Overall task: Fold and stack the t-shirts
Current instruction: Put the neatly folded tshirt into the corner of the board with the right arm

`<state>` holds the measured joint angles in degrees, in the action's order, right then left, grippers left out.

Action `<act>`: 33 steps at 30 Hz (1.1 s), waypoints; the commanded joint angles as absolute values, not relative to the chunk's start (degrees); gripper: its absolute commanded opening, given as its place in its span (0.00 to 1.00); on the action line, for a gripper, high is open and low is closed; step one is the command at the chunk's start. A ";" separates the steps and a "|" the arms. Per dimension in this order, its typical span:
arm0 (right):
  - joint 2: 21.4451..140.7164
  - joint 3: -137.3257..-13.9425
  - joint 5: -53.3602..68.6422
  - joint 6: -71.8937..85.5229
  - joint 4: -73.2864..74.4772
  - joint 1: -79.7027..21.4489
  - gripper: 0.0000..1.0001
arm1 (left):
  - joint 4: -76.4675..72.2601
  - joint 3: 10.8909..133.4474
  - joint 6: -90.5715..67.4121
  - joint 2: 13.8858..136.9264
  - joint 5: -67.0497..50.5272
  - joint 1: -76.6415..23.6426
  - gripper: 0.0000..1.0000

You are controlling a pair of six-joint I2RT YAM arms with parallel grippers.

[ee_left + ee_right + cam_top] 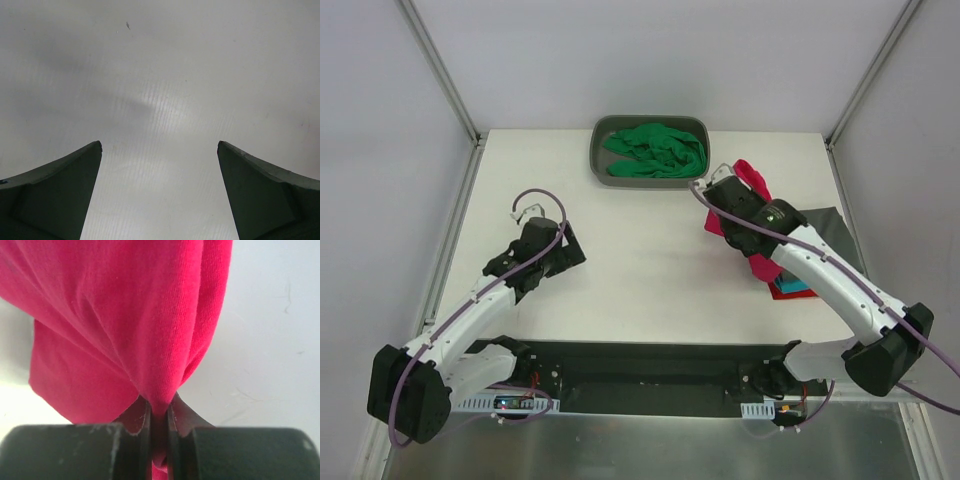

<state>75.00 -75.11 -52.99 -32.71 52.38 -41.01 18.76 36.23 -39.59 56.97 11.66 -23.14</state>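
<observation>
Right pincer [159, 412]: fingers pressed together, clamped on a gathered fold of the soft crimson-pink t-shirt [125, 315]. In the right wrist view the fabric rises from the clamp and fills the upper left and centre of the frame, with the white desk [270, 340] showing at the right.

Top view: right pincer [717, 198] sits right of centre, just below the right end of the grey rounded-rectangular plastic tub [597, 152]. The crimson-pink t-shirt [751, 179] hangs from it and runs under the arm toward the lower right; whether its lower part touches the desk [640, 290] cannot be told.

Bright green t-shirt [655, 150]: crumpled inside the tub, top centre of the frame.

Dark grey t-shirt [826, 222]: flat on top of the stack at the right edge, partly hidden by the right arm.

Teal t-shirt [798, 289]: a small patch seen beside the right arm, lower right, next to the crimson-pink fabric. A red edge shows at its left; too small to identify.

Left pincer [568, 250]: left of centre, well apart from all shirts. Left wrist view: pincer [160, 145] spread wide apart, nothing between the fingers, only bare desk [160, 75] beneath.
</observation>
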 commanded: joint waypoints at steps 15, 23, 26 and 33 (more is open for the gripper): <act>75.05 -87.81 -45.53 -27.96 64.42 -26.12 0.01 | 19.86 36.12 -39.29 56.34 15.55 -22.24 0.99; 77.61 -84.47 -38.51 -32.68 57.67 -15.83 0.01 | 19.86 36.47 -39.29 58.36 15.29 -22.15 0.99; 78.48 -82.80 -33.32 -33.40 54.68 -10.30 0.04 | 19.86 36.48 -39.29 58.62 15.38 -22.15 0.99; 82.70 -80.51 -25.24 -35.95 48.17 -0.45 0.04 | 19.78 36.12 -39.73 58.01 16.35 -22.06 0.99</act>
<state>81.12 -81.23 -31.22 -33.36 53.95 -4.05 19.57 36.12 -39.64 58.50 14.24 -22.76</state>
